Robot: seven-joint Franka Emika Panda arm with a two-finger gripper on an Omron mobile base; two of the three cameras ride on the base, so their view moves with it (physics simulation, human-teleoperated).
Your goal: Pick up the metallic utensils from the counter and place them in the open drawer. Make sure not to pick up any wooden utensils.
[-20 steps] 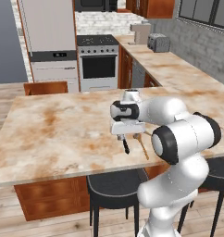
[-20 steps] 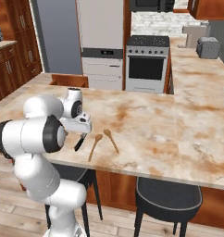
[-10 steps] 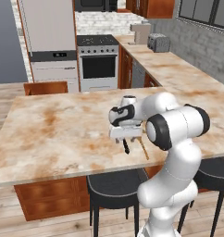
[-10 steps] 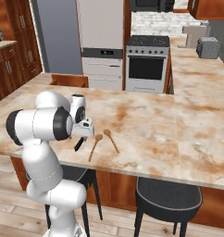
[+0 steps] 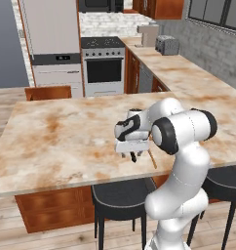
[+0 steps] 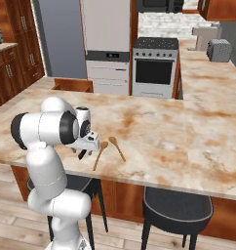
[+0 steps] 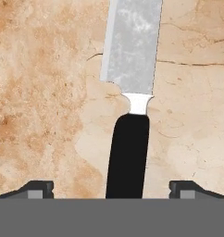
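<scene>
Two wooden spoons (image 6: 108, 150) lie on our worktop (image 6: 178, 136) near its front edge, just beside the knife (image 7: 130, 92). We hold our tool (image 7: 111, 189) low over that knife, its jaws spread wide and released, one fingertip (image 7: 37, 189) on each side of the black handle and touching nothing. The silver blade points away from us in the hand view. From the left base view, the tool (image 5: 133, 155) hangs close above the worktop (image 5: 56, 136).
</scene>
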